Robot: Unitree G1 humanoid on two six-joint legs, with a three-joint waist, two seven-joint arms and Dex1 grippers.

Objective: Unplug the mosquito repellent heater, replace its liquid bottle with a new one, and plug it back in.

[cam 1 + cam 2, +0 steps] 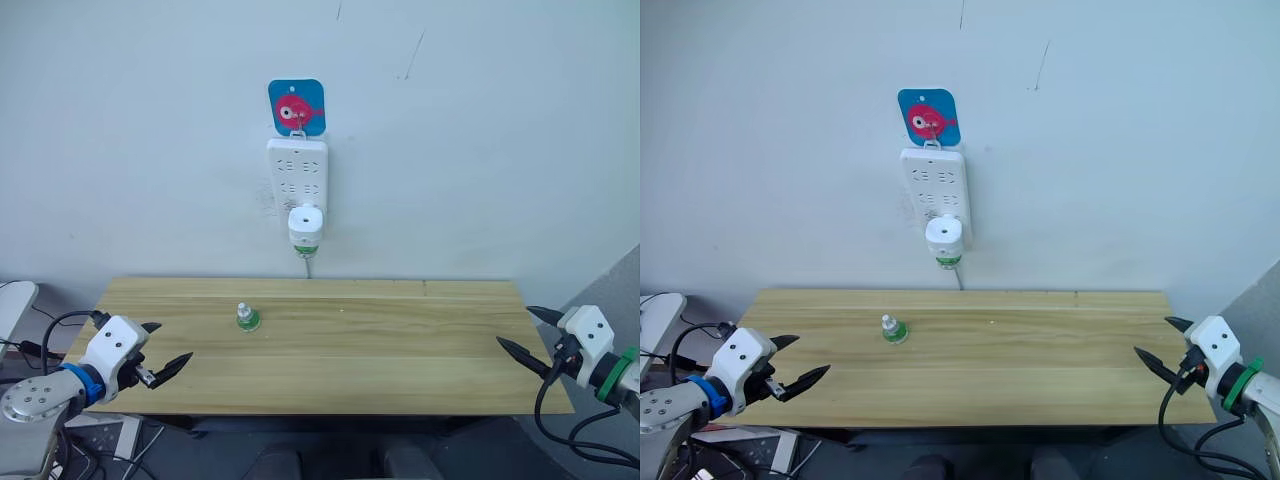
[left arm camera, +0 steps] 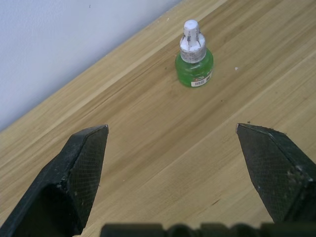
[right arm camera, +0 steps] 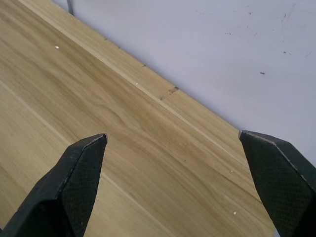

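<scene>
Heater plugged into the strip on the wall, upper centre.
Bottle stands upright on the table, mid-left. Left gripper lower left, right gripper lower right, both jaws wide, holding nothing.

Place: a bare test room or lab corner, not a furnished home.
Wall: plain pale wall with scuffs and marks, filling the view from 9 to 3 o'clock.
Fittings: a white power strip hangs at 12 o'clock from a blue hook plate with a pink fish.
Furniture: one plain wooden table.
Floor: loose cables at 8 o'clock.
</scene>
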